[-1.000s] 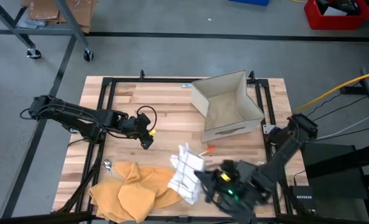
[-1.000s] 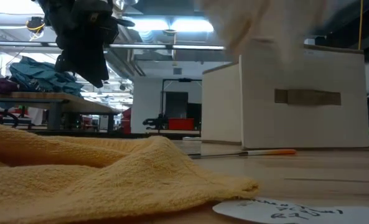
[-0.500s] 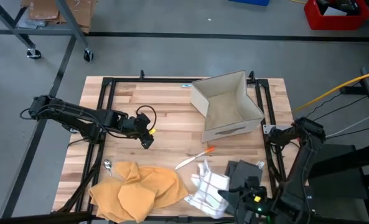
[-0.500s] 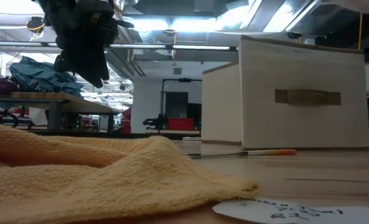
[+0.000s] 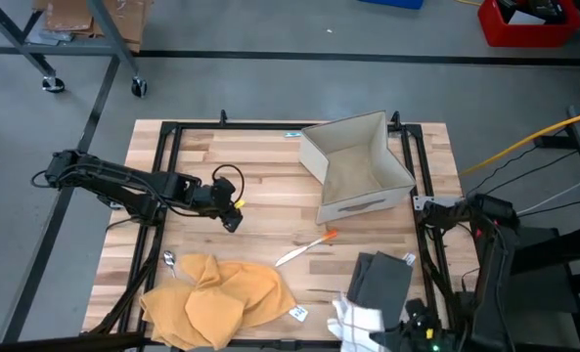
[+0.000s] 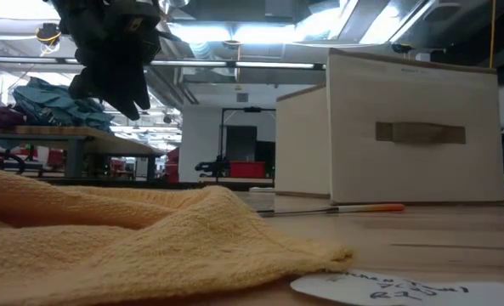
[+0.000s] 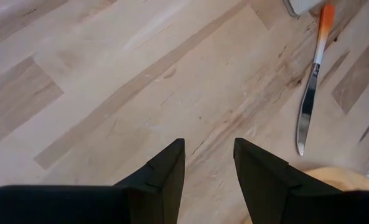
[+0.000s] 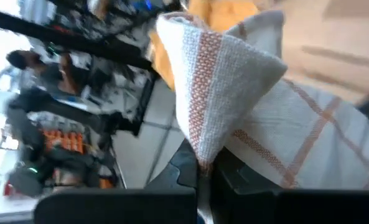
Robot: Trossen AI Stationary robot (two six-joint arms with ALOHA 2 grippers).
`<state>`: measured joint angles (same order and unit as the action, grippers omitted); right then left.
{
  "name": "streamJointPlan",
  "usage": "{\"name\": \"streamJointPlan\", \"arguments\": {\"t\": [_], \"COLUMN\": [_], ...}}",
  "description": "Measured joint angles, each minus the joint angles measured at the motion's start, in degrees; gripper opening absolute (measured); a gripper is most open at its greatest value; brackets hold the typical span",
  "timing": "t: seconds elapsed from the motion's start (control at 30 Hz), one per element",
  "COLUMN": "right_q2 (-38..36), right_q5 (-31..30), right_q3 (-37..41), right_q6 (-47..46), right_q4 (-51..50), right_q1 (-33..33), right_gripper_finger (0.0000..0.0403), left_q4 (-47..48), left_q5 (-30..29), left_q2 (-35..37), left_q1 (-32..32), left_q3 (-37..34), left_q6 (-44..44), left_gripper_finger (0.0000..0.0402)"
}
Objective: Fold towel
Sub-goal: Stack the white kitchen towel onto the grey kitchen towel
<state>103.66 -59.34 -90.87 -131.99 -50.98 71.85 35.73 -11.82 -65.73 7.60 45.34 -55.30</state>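
A white towel with orange stripes [image 5: 358,321] is bunched at the table's near edge, right of middle, with my right gripper [image 5: 387,334] shut on it. The right wrist view shows the white towel [image 8: 252,118] filling the space before the gripper [image 8: 203,171]. A crumpled yellow towel [image 5: 211,298] lies on the wood at the near left, and it fills the low view's foreground [image 6: 107,238]. My left gripper [image 5: 229,213] hovers open above bare wood at the left middle, empty [image 7: 209,168]. My right gripper pinches a folded ridge of the white towel [image 8: 204,152] between its two fingers, more than one layer. The fingers reach in from the table's right side, slanting a little downward. The cloth stands out past the fingers in a peaked bunch; whether any of it rests on the table I cannot tell.
An open cardboard box [image 5: 358,166] stands at the far right. A knife with an orange handle [image 5: 307,246] lies mid-table. A dark cloth [image 5: 379,279] lies at the near right. A spoon [image 5: 169,260] and a paper tag [image 5: 297,312] lie near the yellow towel.
My right gripper has swung toward the table's near right corner and sunk a little, still shut on the white towel. The towel has gone from beside the yellow towel to the near edge, uncovering the paper tag.
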Motion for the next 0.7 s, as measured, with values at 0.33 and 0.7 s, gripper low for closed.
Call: {"name": "streamJointPlan", "arguments": {"t": [0.33, 0.7], "right_q2": [3.1, 2.6], "right_q5": [2.1, 5.3], "right_q3": [0.2, 0.3], "right_q6": [0.0, 0.0], "right_q4": [-6.3, -15.0], "right_q1": [-0.8, -1.1], "right_gripper_finger": [0.0012, 0.0012], "left_q4": [-8.7, -50.2], "left_q5": [0.0, -2.3], "left_q2": [-0.1, -12.0], "left_q1": [3.0, 13.7], "left_q3": [0.0, 0.1], "left_q6": [-0.1, 7.6], "left_gripper_finger": [0.0131, 0.0131]}}
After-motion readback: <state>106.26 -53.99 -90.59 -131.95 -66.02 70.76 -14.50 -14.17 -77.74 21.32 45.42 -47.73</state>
